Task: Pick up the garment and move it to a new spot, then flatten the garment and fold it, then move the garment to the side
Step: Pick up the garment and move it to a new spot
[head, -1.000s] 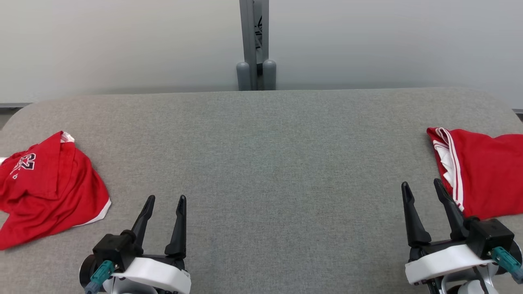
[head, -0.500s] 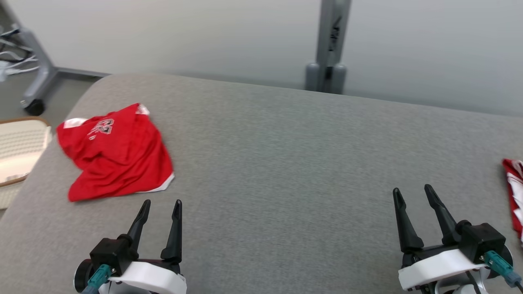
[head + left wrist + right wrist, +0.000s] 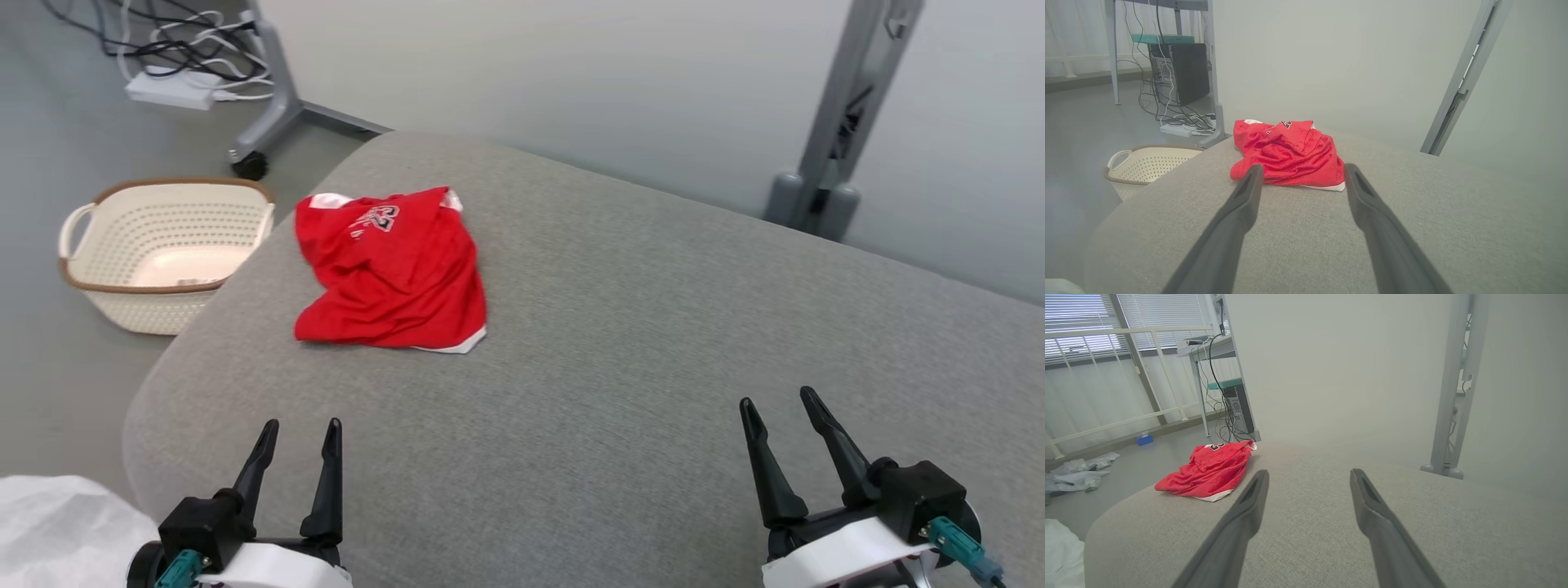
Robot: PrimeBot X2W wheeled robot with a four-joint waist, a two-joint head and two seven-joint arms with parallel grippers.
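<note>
The garment [image 3: 393, 268] is a crumpled red jersey with white trim and dark lettering, lying near the far left corner of the grey table [image 3: 620, 343]. My left gripper [image 3: 299, 432] stands open at the lower left, well short of it, with nothing between its fingers. In the left wrist view the garment [image 3: 1290, 153] lies straight ahead beyond the open left gripper [image 3: 1300, 172]. My right gripper [image 3: 775, 410] is open at the lower right, far from the cloth. From the right wrist, the garment [image 3: 1208, 470] lies off to the left of the open right gripper [image 3: 1308, 477].
A cream laundry basket [image 3: 167, 253] stands on the floor left of the table. Cables and a power strip [image 3: 175, 86] lie by a wheeled stand behind it. A grey post [image 3: 841, 122] rises behind the table. White plastic [image 3: 57, 523] shows at the bottom left.
The camera has turned left: the garment now sits nearer the picture's middle, the basket and floor came into view, and the second red garment at the right has left the frame. Both grippers stay open.
</note>
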